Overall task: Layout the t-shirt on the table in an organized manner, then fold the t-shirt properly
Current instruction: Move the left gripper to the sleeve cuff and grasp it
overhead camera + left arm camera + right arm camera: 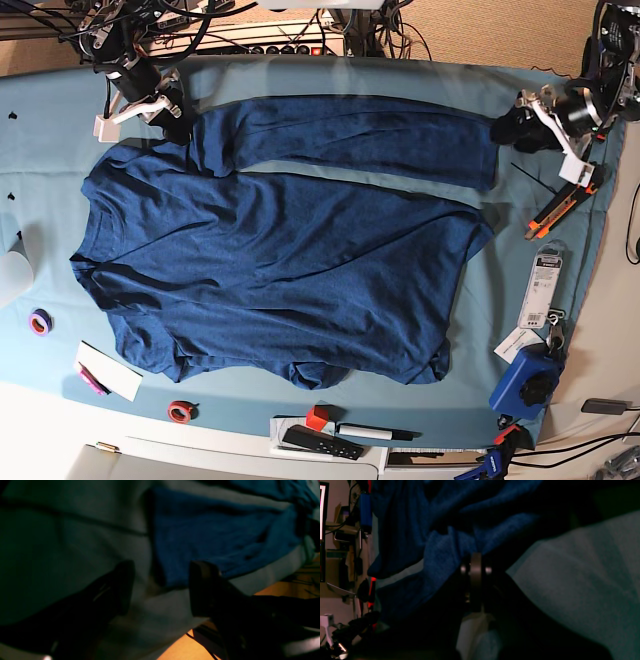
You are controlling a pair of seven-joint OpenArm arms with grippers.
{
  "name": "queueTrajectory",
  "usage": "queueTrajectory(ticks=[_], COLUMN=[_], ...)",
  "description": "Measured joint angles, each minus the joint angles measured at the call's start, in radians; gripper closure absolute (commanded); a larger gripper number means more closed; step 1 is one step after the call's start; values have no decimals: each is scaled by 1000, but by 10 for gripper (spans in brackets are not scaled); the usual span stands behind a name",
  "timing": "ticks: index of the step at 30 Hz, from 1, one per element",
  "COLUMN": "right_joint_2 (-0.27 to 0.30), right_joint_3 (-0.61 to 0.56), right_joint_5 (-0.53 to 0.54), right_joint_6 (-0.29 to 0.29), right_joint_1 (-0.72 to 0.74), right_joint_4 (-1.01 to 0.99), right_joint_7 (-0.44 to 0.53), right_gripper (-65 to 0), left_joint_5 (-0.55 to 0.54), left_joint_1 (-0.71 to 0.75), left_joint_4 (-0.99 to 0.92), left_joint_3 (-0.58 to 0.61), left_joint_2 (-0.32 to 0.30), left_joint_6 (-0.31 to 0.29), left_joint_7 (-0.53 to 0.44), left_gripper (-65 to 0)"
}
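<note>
The dark navy t-shirt [270, 270] lies spread on the teal table [40, 150], with one long sleeve [370, 140] stretched along the far edge. In the base view my left gripper [510, 128] sits just past that sleeve's cuff. The left wrist view shows the left gripper [162, 580] open, its dark fingers [120, 587] on either side of the cuff corner [212, 535], which rests on the cloth. My right gripper [172, 108] is at the shoulder end of the sleeve. In the right wrist view the right gripper [475, 562] is shut on a bunched fold of t-shirt [445, 547].
Along the near edge lie tape rolls [40, 322], a paper pad [108, 370], a red block [317, 417], a remote [320, 442] and a marker [375, 433]. On the right are an orange-black tool [555, 210], a tag [543, 285] and a blue device [527, 380]. Cables [250, 30] crowd the far edge.
</note>
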Motion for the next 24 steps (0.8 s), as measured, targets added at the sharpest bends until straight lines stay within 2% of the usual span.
queueTrajectory(ticks=[5,10,14,20,24], right_joint_2=[22,22,22,22,22], right_joint_3=[-2,-2,-2,-2,-2], right_joint_5=[2,2,2,2,2], right_joint_6=[-4,-4,-4,-5,-4], right_joint_1=[0,0,0,0,0], right_joint_4=[-2,-2,-2,-2,-2], right_joint_7=[-15,-15,-15,-15,-15], right_gripper=[0,0,0,0,0], left_joint_5=[-63,-111,-125,-140,-161], left_joint_1=[-28,-31,-30,-33,-32], left_joint_4=[-92,-119,-119,-119,-119], left_joint_3=[-2,-8,-6,-7,-6], left_joint_2=[11,45,77,78,83], left_joint_6=[-20,-76,-80,-79,-83], left_joint_7=[-21,-1,-1,25,55], left_gripper=[-355,-330,-330,-329,-304])
